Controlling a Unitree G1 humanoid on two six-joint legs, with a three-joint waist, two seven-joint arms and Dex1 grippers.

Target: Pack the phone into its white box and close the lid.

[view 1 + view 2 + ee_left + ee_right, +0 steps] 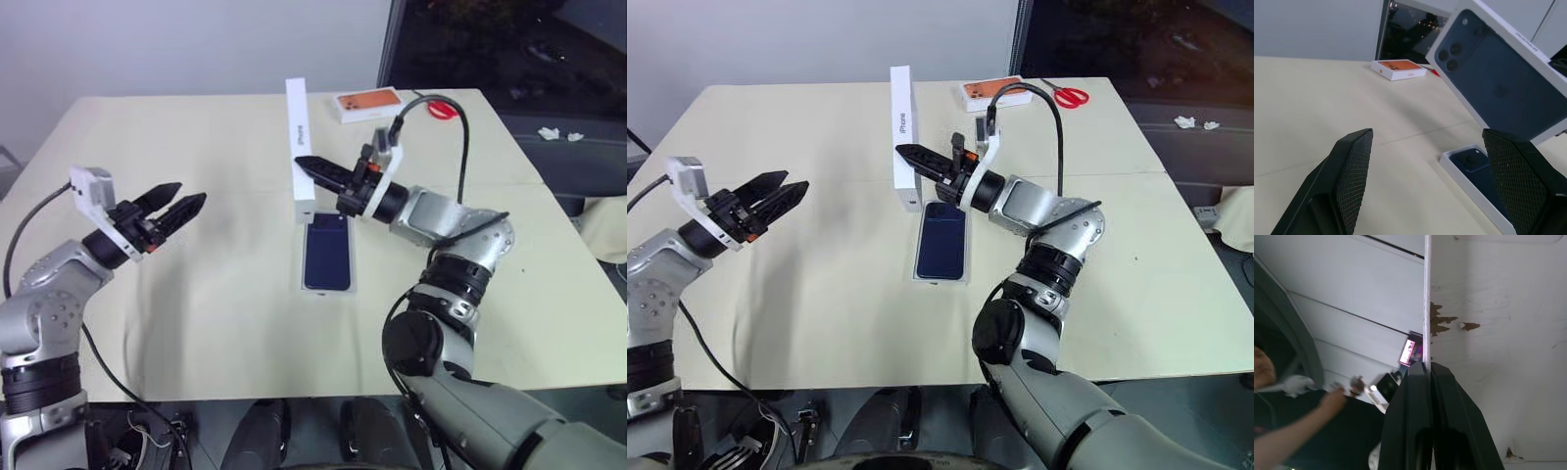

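Head pair high, wrist cameras close

Both eye views look down over the cream rectangular surface point(196, 294); each wrist view looks close along its own fingers.

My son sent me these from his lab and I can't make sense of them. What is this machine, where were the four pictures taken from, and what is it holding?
It is a two-armed robot. Two pictures come from cameras on its head, looking down at a table; the other two come from a camera on each wrist. The phone already lies in the white box. The right gripper is shut on the lid, holding it on edge in the air, well above the table. The left gripper is open and holds nothing. An orange-topped box and red scissors lie at the table's far side.
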